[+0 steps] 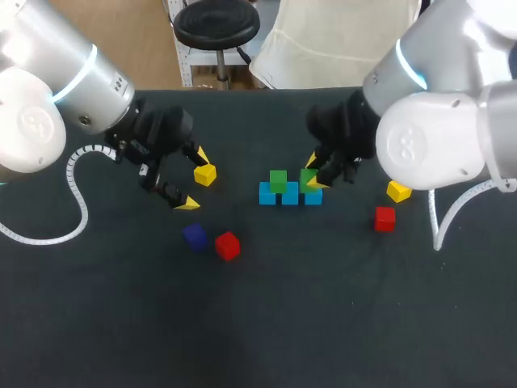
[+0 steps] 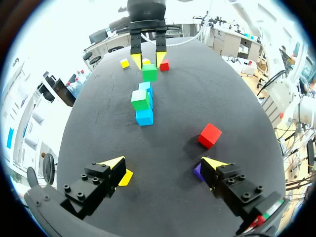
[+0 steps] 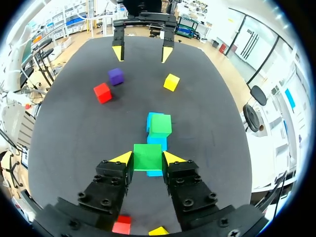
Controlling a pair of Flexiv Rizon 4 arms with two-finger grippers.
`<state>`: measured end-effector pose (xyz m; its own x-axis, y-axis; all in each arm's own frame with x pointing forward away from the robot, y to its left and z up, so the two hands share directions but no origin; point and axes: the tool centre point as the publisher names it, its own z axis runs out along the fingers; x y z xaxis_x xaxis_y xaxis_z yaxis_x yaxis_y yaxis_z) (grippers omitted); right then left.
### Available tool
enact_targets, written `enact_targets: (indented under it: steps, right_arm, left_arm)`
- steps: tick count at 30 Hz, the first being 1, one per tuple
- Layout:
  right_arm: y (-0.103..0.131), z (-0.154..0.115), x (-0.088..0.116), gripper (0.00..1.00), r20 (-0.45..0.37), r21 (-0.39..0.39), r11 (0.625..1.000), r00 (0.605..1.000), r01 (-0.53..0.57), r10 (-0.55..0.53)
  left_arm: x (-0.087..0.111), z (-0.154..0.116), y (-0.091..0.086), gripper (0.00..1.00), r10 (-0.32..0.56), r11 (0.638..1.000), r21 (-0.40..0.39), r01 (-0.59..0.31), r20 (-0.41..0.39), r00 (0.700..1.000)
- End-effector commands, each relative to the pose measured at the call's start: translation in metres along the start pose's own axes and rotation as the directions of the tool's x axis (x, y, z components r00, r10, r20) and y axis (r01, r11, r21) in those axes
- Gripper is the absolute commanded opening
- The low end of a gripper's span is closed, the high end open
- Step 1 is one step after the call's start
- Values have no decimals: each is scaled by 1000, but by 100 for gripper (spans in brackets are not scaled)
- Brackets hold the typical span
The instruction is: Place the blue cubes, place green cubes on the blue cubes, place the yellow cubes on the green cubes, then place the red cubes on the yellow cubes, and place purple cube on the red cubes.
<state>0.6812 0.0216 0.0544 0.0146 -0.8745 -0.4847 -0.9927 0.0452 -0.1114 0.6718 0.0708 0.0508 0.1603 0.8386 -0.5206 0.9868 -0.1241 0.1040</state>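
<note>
Three blue cubes (image 1: 290, 196) stand in a row at the table's middle. One green cube (image 1: 278, 180) rests on them toward the left. My right gripper (image 1: 314, 172) is shut on a second green cube (image 3: 147, 157), which sits over the row's right end, higher than the first green cube (image 3: 160, 125). My left gripper (image 2: 163, 165) hangs open to the left of the row, with a yellow cube (image 1: 205, 175) by one finger and the purple cube (image 2: 197, 170) by the other. A red cube (image 1: 228, 245) lies beside the purple cube (image 1: 194, 235).
To the right of the row lie another yellow cube (image 1: 398, 191) and another red cube (image 1: 384, 218), under my right arm. A white coiled cable (image 1: 73, 174) hangs from my left arm over the table's left side.
</note>
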Motion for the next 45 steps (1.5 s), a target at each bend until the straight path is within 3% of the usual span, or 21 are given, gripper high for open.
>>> enact_targets:
  steps: [1,12,45]
  right_arm:
    - [-8,7,-1,0,7,-6,1000,1000,1,-1]
    - [-14,19,2,0,6,-14,1000,1000,-13,14]
    - [-17,24,8,0,2,-28,999,999,-35,35]
  left_arm:
    - [1,0,0,100,3,1000,-2,-3,3,1000]
    - [1,0,0,100,3,1000,-2,-3,3,1000]
    - [1,0,0,100,3,1000,-2,-3,3,1000]
